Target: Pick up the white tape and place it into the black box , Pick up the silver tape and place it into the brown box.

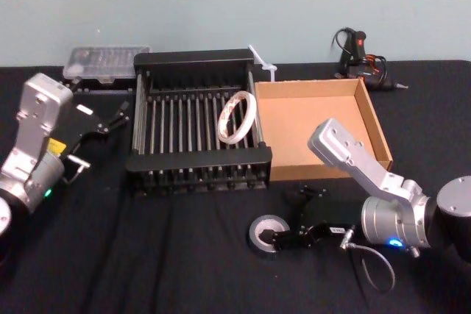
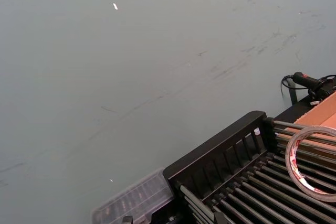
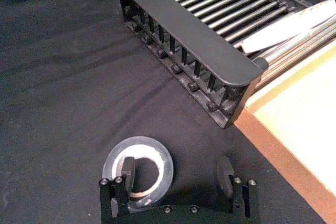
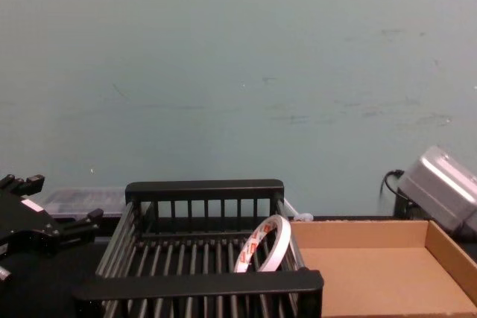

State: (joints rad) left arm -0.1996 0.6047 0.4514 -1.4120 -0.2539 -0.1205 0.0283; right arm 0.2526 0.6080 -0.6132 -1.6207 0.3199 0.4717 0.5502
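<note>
The white tape (image 1: 239, 117) leans on edge inside the black box (image 1: 197, 170), against its right side; it also shows as a thin ring (image 4: 262, 247) (image 2: 315, 163). To the right of the crate lies the brown box (image 1: 324, 126), a shallow tray with nothing in it. The silver tape (image 1: 266, 232) lies flat on the black cloth in front of the gap between the boxes. My right gripper (image 3: 177, 174) is open at it, low over the cloth. One finger (image 3: 127, 169) stands over the roll's core and the other is well off to the side. My left gripper (image 1: 99, 137) hangs open left of the crate.
A clear plastic case (image 1: 103, 62) sits behind the crate at the back left. A black corded tool (image 1: 360, 56) lies at the back right, and a white strip (image 1: 263, 64) behind the crate. Bare black cloth spreads across the table's front.
</note>
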